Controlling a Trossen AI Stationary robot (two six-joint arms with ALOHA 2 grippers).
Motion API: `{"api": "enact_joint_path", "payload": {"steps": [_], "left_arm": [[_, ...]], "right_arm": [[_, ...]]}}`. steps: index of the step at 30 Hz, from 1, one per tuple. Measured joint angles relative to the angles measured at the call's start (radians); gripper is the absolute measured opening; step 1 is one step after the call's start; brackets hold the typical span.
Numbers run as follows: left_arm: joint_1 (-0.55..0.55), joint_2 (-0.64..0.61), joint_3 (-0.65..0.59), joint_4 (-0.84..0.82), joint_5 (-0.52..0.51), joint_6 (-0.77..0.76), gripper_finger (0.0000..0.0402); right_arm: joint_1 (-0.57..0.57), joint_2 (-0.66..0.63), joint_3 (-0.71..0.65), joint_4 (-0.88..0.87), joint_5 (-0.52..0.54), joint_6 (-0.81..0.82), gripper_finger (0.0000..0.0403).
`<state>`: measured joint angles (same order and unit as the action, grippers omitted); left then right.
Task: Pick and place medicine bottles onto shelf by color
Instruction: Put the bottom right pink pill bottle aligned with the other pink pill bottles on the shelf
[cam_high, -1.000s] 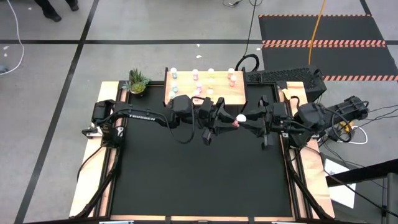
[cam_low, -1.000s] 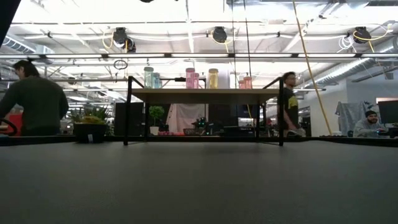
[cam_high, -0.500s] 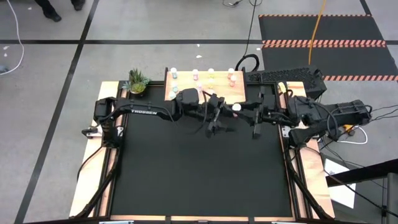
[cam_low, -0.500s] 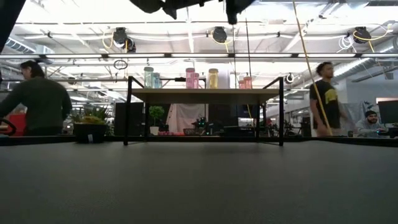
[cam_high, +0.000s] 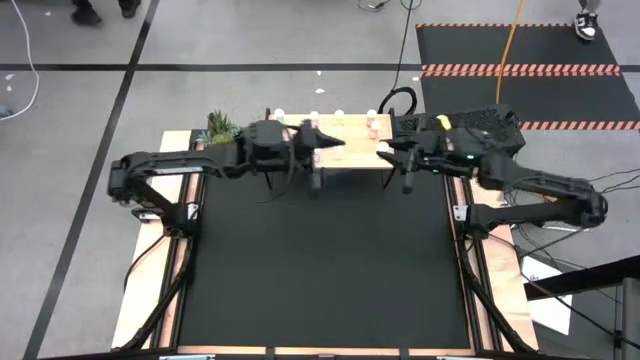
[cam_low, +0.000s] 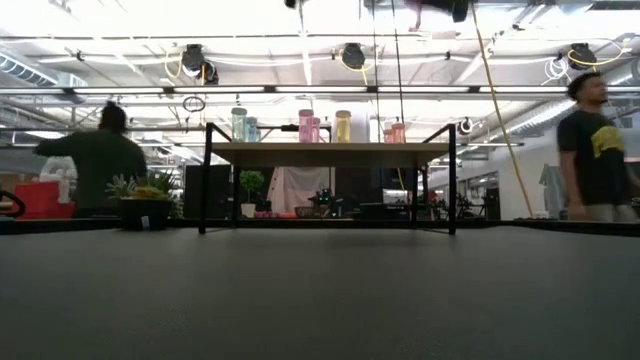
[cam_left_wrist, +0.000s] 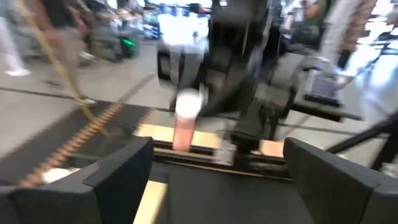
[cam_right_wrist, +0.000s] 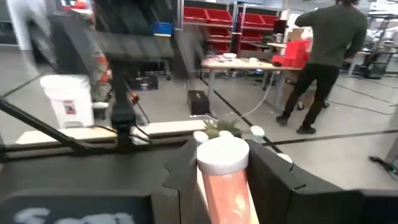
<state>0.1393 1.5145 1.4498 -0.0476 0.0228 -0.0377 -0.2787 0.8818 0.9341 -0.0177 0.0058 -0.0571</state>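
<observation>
Above the black table (cam_high: 320, 270), with people walking the workshop behind, the right gripper (cam_right_wrist: 217, 180) clamps a pink medicine bottle (cam_right_wrist: 222, 177) beside the shelf (cam_high: 350, 155), while the left gripper (cam_high: 316, 150) stands released.

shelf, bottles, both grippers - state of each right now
right gripper: shut on a pink bottle, held upright above the shelf's right end
left gripper: open, empty, over the shelf
shelf: standing at the table's far edge, bottles on top
bottles on shelf: upright, in columns by color
</observation>
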Motion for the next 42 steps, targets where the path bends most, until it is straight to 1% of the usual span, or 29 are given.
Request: {"api": "enact_joint_path", "payload": {"steps": [1, 3, 6, 7, 10, 12, 14, 17, 19, 21, 22, 25, 26, 31, 32, 37, 39, 42], "left_arm": [[-0.005, -0.019, 0.000, -0.013, -0.035, 0.019, 0.0353], [-0.012, -0.046, 0.000, -0.050, -0.092, 0.043, 0.0343], [-0.017, -0.074, 0.000, -0.116, -0.145, 0.055, 0.0327], [-0.018, -0.080, 0.000, -0.139, -0.155, 0.055, 0.0322], [-0.024, -0.084, 0.000, -0.195, -0.166, 0.035, 0.0308], [-0.032, -0.083, 0.000, -0.219, -0.166, 0.029, 0.0299], [-0.037, -0.083, 0.000, -0.217, -0.169, 0.034, 0.0291], [-0.042, -0.075, 0.000, -0.202, -0.194, 0.050, 0.0281], [-0.042, -0.072, 0.000, -0.199, -0.212, 0.058, 0.0276], [-0.041, -0.073, 0.000, -0.187, -0.236, 0.061, 0.0274], [-0.041, -0.075, 0.000, -0.186, -0.246, 0.063, 0.0274], [-0.041, -0.077, 0.000, -0.187, -0.253, 0.062, 0.0274], [-0.041, -0.077, 0.000, -0.187, -0.253, 0.063, 0.0273], [-0.041, -0.078, 0.000, -0.217, -0.288, 0.092, 0.0273], [-0.041, -0.078, 0.000, -0.230, -0.304, 0.092, 0.0273], [-0.041, -0.089, 0.000, -0.319, -0.398, 0.106, 0.0273], [-0.037, -0.102, -0.001, -0.338, -0.436, 0.139, 0.0273], [-0.010, -0.131, 0.000, -0.348, -0.446, 0.216, 0.0273]], "right_arm": [[-0.039, 0.000, -0.060, 0.069, -0.031, 0.000, 0.0111], [-0.107, 0.001, -0.180, 0.263, -0.073, 0.007, 0.0111], [-0.194, 0.018, -0.342, 0.508, -0.085, 0.044, 0.0111], [-0.215, 0.030, -0.387, 0.565, -0.086, 0.062, 0.0111], [-0.256, 0.076, -0.490, 0.656, -0.086, 0.115, 0.0112], [-0.265, 0.114, -0.533, 0.715, -0.089, 0.116, 0.0112], [-0.265, 0.150, -0.546, 0.768, -0.088, 0.096, 0.0112], [-0.265, 0.182, -0.534, 0.794, -0.088, 0.084, 0.0112], [-0.253, 0.190, -0.519, 0.800, -0.085, 0.105, 0.0112], [-0.230, 0.190, -0.501, 0.802, -0.067, 0.108, 0.0112], [-0.217, 0.189, -0.496, 0.804, -0.034, 0.109, 0.0112], [-0.178, 0.196, -0.494, 0.791, 0.133, 0.111, 0.0112], [-0.167, 0.200, -0.494, 0.791, 0.174, 0.114, 0.0112], [-0.082, 0.200, -0.494, 0.843, 0.182, 0.079, 0.0112], [-0.059, 0.195, -0.494, 0.852, 0.202, 0.074, 0.0112], [0.104, 0.177, -0.492, 0.853, 0.386, 0.052, 0.0112], [0.193, 0.200, -0.489, 0.852, 0.427, 0.038, 0.0112], [0.335, 0.262, -0.437, 0.825, 0.554, -0.030, 0.0112]]}}
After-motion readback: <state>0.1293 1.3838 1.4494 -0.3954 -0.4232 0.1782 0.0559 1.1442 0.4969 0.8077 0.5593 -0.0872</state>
